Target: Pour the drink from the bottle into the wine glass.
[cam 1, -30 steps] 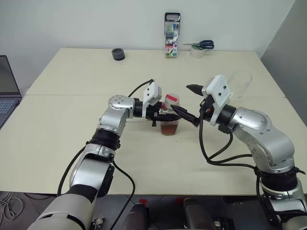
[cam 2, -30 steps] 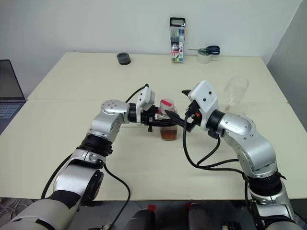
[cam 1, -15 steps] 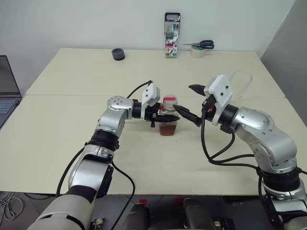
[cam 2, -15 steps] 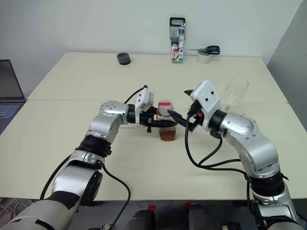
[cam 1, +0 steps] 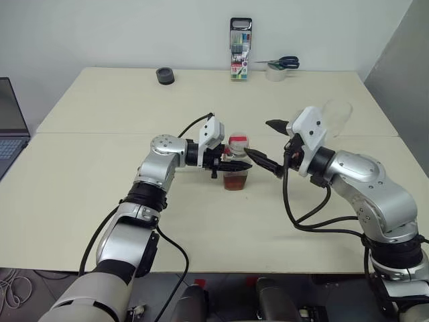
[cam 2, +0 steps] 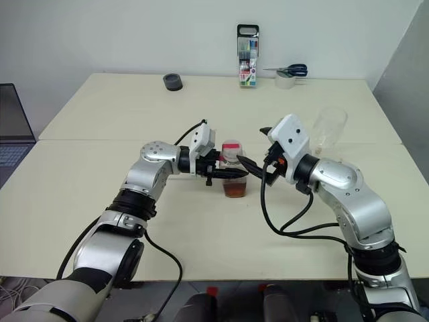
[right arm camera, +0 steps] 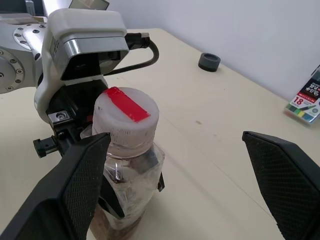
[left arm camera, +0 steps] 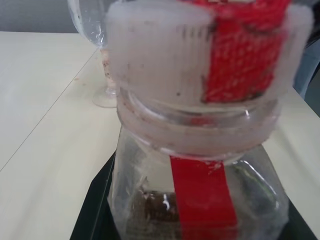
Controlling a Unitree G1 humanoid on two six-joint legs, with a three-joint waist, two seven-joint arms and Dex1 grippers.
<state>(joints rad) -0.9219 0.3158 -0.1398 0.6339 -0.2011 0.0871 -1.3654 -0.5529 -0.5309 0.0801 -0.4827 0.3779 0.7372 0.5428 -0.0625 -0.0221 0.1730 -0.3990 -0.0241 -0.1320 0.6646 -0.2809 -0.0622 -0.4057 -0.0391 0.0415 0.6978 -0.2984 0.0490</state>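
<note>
The bottle [cam 1: 236,165] stands upright on the table, a small clear plastic one with a whitish cap [right arm camera: 126,117] and a red strip running over it. A little tea-coloured drink [left arm camera: 160,212] sits in its bottom. My left gripper [cam 1: 228,160] reaches in from the left and is shut on the bottle's body just under the cap. My right gripper [cam 1: 266,144] hovers open just right of the cap, level with it, one finger [right arm camera: 75,185] close beside the bottle and nothing held. The wine glass [cam 2: 330,127] stands clear and empty behind my right arm.
A case of coloured markers [cam 1: 240,48] stands at the table's far edge, with scissors on a tape roll [cam 1: 278,66] to its right and a small black round object [cam 1: 165,76] to its left. A laptop [cam 1: 10,127] sits at the far left.
The bottle's top looked tilted a second ago and now stands upright. My right gripper has eased slightly to the right, away from the cap. The left gripper keeps its grip.
</note>
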